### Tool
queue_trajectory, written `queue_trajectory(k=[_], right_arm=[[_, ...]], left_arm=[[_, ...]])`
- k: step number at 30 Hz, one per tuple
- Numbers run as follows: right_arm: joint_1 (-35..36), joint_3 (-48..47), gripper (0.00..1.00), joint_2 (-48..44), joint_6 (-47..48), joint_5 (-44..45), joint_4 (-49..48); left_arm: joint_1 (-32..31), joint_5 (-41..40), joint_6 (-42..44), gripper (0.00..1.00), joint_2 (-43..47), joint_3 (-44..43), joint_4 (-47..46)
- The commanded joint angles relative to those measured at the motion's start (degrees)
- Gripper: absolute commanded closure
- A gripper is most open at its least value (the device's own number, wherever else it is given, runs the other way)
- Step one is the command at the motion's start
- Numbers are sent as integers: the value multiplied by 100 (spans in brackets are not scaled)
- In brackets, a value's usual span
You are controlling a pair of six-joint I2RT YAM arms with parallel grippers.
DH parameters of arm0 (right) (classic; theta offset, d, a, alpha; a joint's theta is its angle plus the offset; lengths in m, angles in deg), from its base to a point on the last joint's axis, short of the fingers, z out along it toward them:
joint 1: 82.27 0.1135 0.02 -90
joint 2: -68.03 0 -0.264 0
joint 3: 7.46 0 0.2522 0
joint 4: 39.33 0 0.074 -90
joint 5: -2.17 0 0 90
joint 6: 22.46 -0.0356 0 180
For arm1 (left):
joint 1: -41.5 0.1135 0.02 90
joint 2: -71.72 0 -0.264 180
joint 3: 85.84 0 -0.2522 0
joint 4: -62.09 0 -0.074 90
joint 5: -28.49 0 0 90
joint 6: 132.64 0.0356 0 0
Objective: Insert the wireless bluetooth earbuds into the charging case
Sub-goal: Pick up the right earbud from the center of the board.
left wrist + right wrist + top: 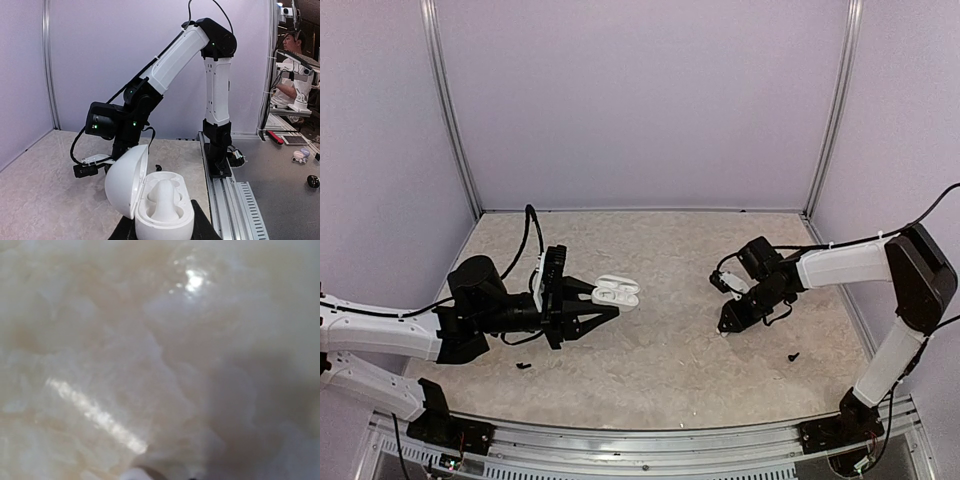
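The charging case [618, 294] is a white oval shell with its lid hinged open. My left gripper [592, 303] is shut on its base and holds it well above the table. In the left wrist view the case [150, 200] fills the bottom centre between my dark fingers [202, 226], lid standing to the left, and one white earbud [162, 196] sits in a socket. My right gripper [725, 326] points down with its tip at the table, and a tiny white bit [723, 335] shows there. The right wrist view is only blurred table with a white sliver [131, 474] at the bottom edge.
A small black screw-like bit [793, 355] lies near the right arm, and another [523, 366] lies near the left arm. The metal rail [235, 200] with the arm bases runs along the near edge. Frame posts stand at the back corners.
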Motion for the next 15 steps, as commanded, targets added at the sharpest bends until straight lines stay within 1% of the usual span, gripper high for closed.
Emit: queue_trajectory(k=[1, 6, 13, 15], right_arm=[[42, 70, 79, -1, 35, -82, 182], [43, 99, 92, -228, 38, -294, 156], [75, 0, 99, -530, 82, -553, 188], [98, -54, 100, -698, 131, -575, 167]], left_arm=[[38, 71, 8, 87, 29, 19, -203], [38, 79, 4, 87, 15, 22, -199], [38, 74, 7, 87, 46, 30, -202], [38, 69, 2, 87, 48, 37, -206]])
